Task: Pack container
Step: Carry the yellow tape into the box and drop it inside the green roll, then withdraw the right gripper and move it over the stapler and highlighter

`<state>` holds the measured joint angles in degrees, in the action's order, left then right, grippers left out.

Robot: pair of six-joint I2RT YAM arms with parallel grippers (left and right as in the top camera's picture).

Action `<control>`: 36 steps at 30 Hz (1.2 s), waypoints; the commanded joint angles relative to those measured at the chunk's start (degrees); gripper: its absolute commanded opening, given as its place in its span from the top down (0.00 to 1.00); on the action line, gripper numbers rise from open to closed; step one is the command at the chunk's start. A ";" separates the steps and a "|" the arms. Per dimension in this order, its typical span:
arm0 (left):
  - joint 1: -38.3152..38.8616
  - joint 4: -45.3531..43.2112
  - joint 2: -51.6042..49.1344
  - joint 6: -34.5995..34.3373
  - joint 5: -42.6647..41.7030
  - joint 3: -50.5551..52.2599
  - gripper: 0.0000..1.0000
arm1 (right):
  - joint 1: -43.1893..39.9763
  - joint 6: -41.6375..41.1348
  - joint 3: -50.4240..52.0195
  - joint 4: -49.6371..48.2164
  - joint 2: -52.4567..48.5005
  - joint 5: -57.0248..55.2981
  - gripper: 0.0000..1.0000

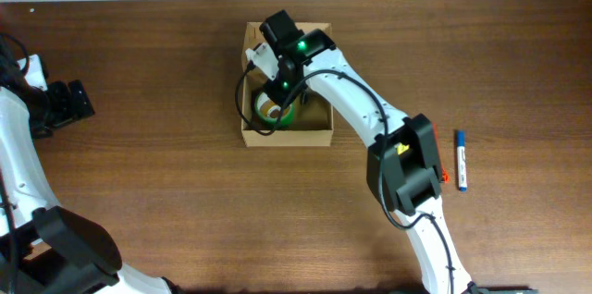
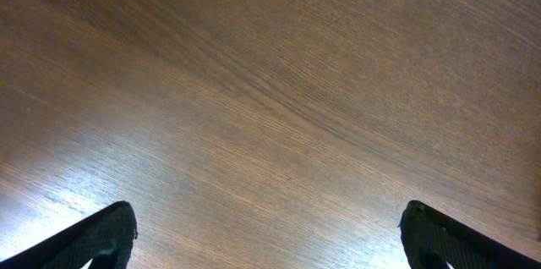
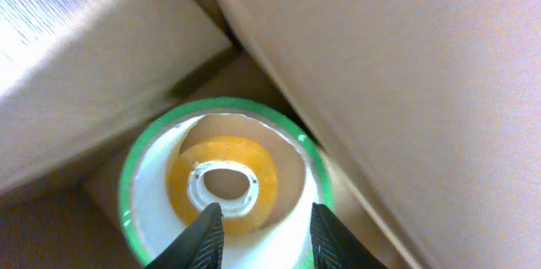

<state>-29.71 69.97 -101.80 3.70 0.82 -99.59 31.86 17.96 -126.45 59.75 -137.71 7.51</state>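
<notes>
Container (image 1: 310, 138) apparently surrounds right gripper (image 3: 264, 218).

Nothing legible is showing in any view. The blue marker (image 1: 461, 160), lying toward three o'clock on the table (image 1: 139, 54), is showing a white stretch on its barrel (any print there is too small to make out). A small yellow patch (image 1: 402, 149) showing past the right arm (image 1: 356, 100), sitting at about four o'clock from the container (image 1: 287, 139), is looking like part of a tool on the table, but no characters are resolving on it. The container's cardboard is showing plain and unmarked wherever it is visible.
</notes>
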 commanded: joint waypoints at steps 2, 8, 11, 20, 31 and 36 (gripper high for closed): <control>-0.22 -0.09 -0.52 1.11 -0.44 0.17 0.01 | -0.48 -0.28 0.13 -0.07 8.02 -2.93 0.66; -0.22 -0.09 -0.52 1.14 -0.44 0.17 0.00 | -0.70 -0.44 0.13 4.04 14.71 -5.92 0.71; -0.22 -0.09 -0.52 1.14 -0.46 0.17 0.00 | -1.68 -1.84 0.13 4.83 19.87 -10.71 0.81; -0.22 -0.09 -0.52 1.11 -0.46 0.17 0.00 | -15.58 -6.21 2.27 7.10 34.93 -14.21 0.83; -0.22 -0.09 -0.52 1.11 -0.44 0.17 0.00 | -39.87 -16.37 29.38 3.04 39.54 -0.85 0.82; -0.22 -0.09 -0.52 1.11 -0.46 0.17 0.00 | -37.27 -17.88 37.29 2.71 36.57 0.85 0.64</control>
<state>-29.71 69.97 -101.80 3.70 0.80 -99.59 -7.88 2.59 -92.23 62.81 -99.96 4.19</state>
